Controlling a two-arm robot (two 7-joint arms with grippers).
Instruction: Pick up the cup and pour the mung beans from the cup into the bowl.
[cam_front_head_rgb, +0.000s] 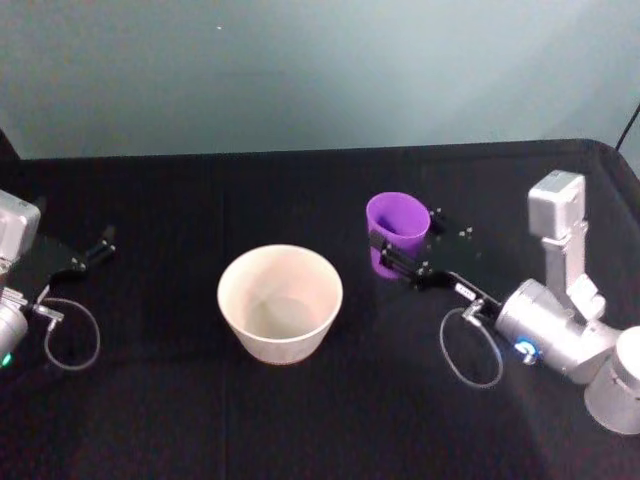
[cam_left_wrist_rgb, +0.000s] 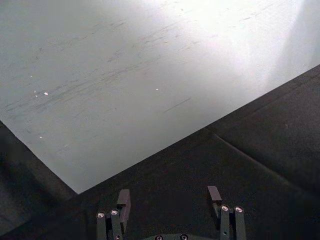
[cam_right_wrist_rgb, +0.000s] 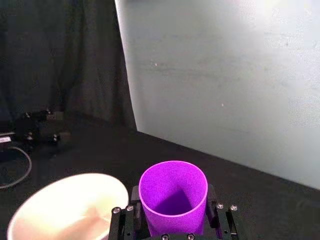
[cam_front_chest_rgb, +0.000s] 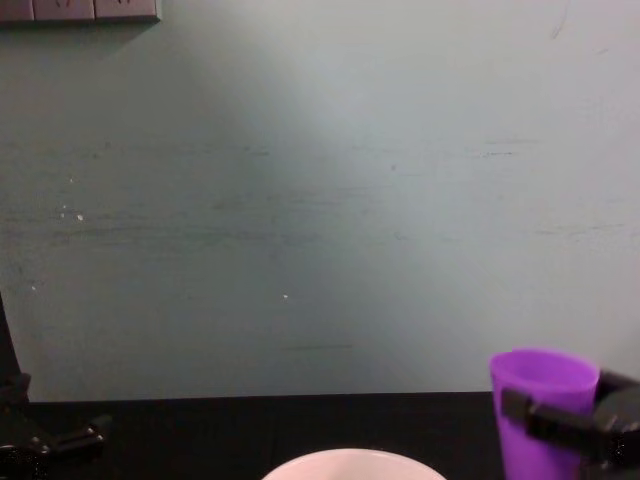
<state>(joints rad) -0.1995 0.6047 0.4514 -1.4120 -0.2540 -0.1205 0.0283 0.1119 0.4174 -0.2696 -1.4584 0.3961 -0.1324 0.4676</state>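
Right, the right gripper (cam_front_head_rgb: 406, 232) clamps the cup (cam_front_head_rgb: 397, 215), which is upright just right of the bowl (cam_front_head_rgb: 280, 342); the left gripper (cam_front_head_rgb: 92, 250) is parked far left, fingers spread. Grasp looks made, lift is under way, pour is left. Head view shows the bowl's inside bare; right wrist view looks into the cup, no beans made out

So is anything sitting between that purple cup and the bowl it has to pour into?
Nothing visible. Only bare black cloth lies between the cup and the bowl. The right tool holds the cup; the left tool sits idle, open, far left.
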